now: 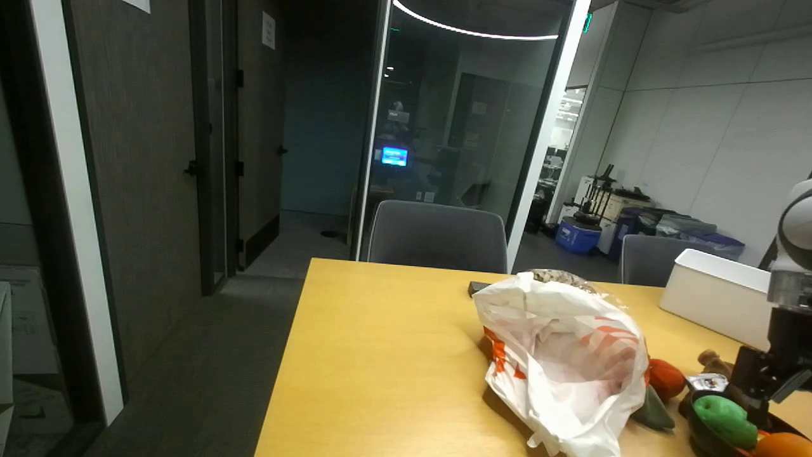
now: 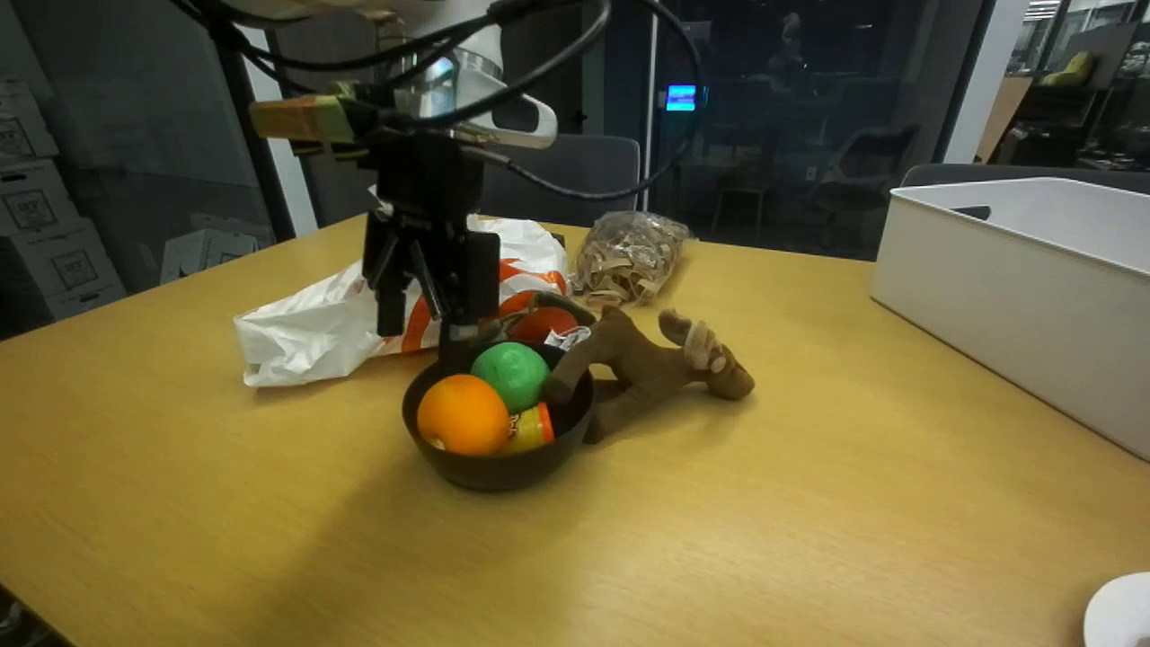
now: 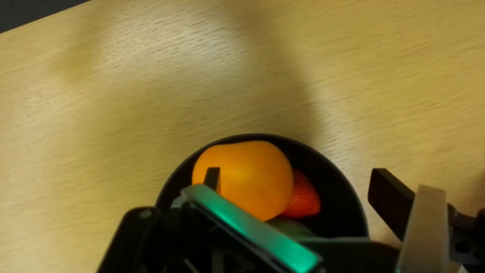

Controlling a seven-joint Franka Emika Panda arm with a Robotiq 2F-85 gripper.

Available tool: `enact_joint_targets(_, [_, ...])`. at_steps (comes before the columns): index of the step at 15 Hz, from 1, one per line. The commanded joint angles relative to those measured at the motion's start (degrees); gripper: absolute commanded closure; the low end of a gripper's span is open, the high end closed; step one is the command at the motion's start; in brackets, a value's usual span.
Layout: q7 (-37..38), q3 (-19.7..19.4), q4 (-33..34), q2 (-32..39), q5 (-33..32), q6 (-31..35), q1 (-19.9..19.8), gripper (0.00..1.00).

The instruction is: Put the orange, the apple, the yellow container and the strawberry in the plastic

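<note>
A dark bowl (image 2: 490,472) holds the orange (image 2: 463,413), the green apple (image 2: 510,376) and the yellow container (image 2: 530,429). The strawberry (image 3: 305,198) shows in the wrist view, beside the orange (image 3: 254,174) in the bowl (image 3: 341,189). The yellow container is hidden in the wrist view. The white plastic bag (image 1: 571,374) lies on the table with its mouth open; it is beyond the bowl in an exterior view (image 2: 314,337). My gripper (image 3: 301,184) is open and empty over the bowl. One fingertip overlaps the orange, and the other appears outside the rim.
A brown plush moose (image 2: 642,368) leans against the bowl. A red round item (image 2: 544,322) sits between bowl and bag. A clear bag of tan pieces (image 2: 629,256) lies farther back. A white bin (image 2: 1006,288) stands on the table. A white round item (image 2: 1123,615) is partly in view.
</note>
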Motion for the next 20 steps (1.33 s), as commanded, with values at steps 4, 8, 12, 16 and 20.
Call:
enact_joint_targets(4, [8.9, 0.0, -4.7, 0.2, -5.9, 11.0, -2.1, 0.00])
enact_joint_targets(8, [12.3, 0.0, -6.0, 1.5, -7.3, 14.4, -2.2, 0.00])
enact_joint_targets(12, [14.5, -0.2, -6.5, 1.9, -8.3, 15.0, -2.3, 0.26])
enact_joint_targets(16, [16.8, -0.1, -6.5, 0.9, -9.7, 14.7, -2.4, 0.43])
enact_joint_targets(20, [16.5, -0.3, -6.1, -1.9, -9.2, 12.9, -2.5, 0.43])
